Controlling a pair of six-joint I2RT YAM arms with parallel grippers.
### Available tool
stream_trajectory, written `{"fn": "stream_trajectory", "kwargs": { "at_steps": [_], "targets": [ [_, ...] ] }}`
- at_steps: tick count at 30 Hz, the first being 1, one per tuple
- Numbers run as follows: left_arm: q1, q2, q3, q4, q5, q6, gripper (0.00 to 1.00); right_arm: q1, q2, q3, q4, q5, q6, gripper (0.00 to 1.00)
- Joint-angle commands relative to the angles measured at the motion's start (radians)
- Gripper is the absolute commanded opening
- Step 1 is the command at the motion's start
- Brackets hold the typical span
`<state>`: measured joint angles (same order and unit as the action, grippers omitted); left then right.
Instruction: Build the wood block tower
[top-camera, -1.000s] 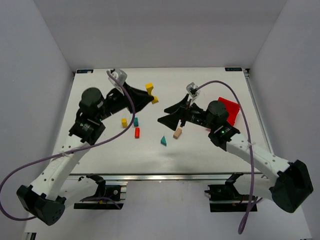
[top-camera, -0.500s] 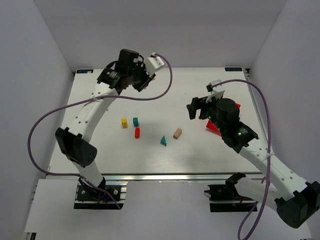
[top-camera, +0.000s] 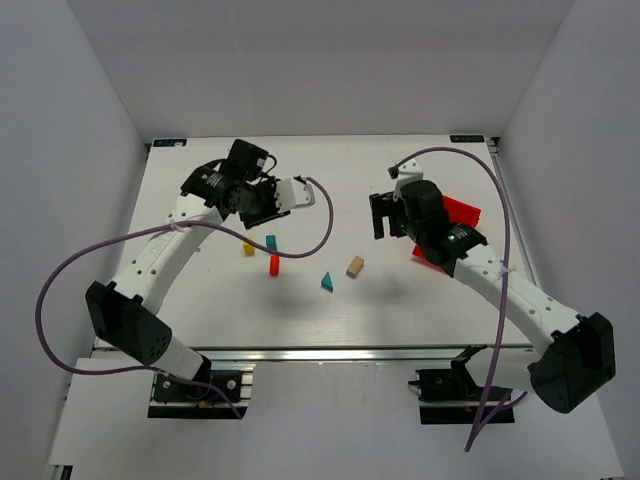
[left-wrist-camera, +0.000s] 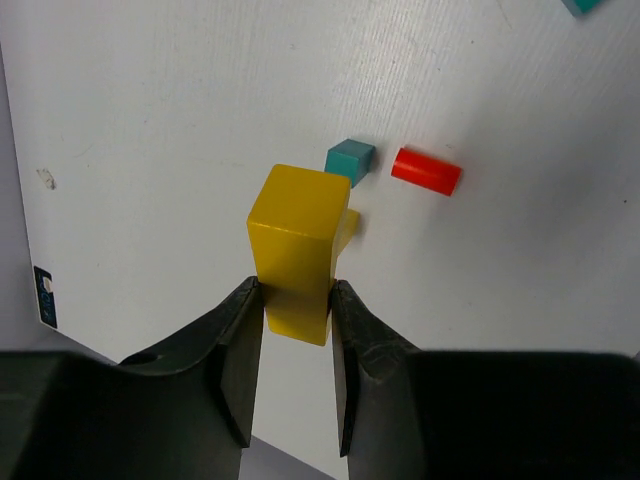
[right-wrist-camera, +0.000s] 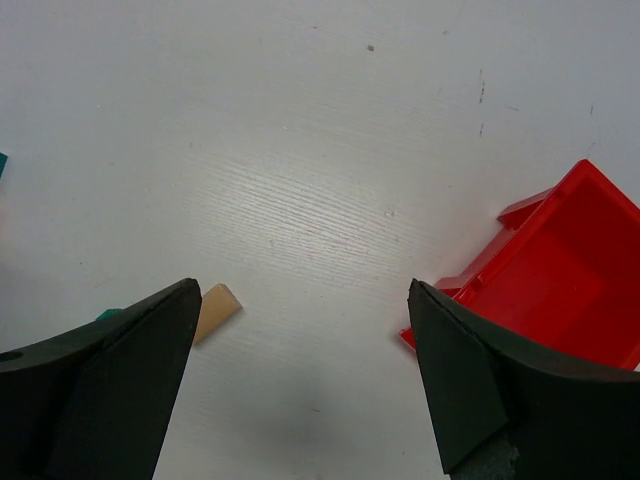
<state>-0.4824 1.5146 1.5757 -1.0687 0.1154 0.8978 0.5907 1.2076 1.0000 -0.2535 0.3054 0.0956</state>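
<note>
Your white bench (top-camera: 330, 170), walled by plain grey panels (top-camera: 70, 100), bears a red bin (top-camera: 460, 212). Well left of the bin, your left end effector (left-wrist-camera: 292, 300) pinches the yellow block (left-wrist-camera: 297, 235) above a teal cube (left-wrist-camera: 349, 160) and a red block (left-wrist-camera: 425, 171). Your right end effector (right-wrist-camera: 300, 330) hangs spread just beside the bin.

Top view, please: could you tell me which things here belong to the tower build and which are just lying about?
For the tower: yellow block held in the left gripper, small yellow block, teal cube, red block, teal triangle, tan block.
Just lying about: red bin.
</note>
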Motion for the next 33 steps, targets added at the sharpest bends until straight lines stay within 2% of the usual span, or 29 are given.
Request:
{"fn": "stream_trajectory", "kwargs": {
  "at_steps": [1,3,8,17,22,33],
  "targets": [
    [-0.005,0.021,-0.029,-0.03,0.02,0.066,0.03,-0.008,0.032,0.072,-0.02,0.003,-0.004,0.89],
    [-0.005,0.057,-0.042,-0.04,-0.039,0.073,0.0,-0.008,0.067,0.11,-0.027,0.004,-0.01,0.89],
    [-0.002,0.111,-0.091,-0.005,-0.156,0.072,0.0,-0.012,0.112,0.164,-0.049,0.007,-0.045,0.89],
    [-0.001,0.176,-0.12,0.03,-0.25,0.081,0.0,-0.022,0.15,0.175,-0.073,0.027,-0.092,0.89],
    [0.01,0.243,-0.062,0.015,-0.224,0.092,0.0,-0.031,0.156,0.169,-0.064,0.023,-0.092,0.89],
    [0.008,0.275,-0.08,0.027,-0.243,0.135,0.0,-0.046,0.164,0.161,-0.066,0.006,-0.132,0.89]
  ]
}}
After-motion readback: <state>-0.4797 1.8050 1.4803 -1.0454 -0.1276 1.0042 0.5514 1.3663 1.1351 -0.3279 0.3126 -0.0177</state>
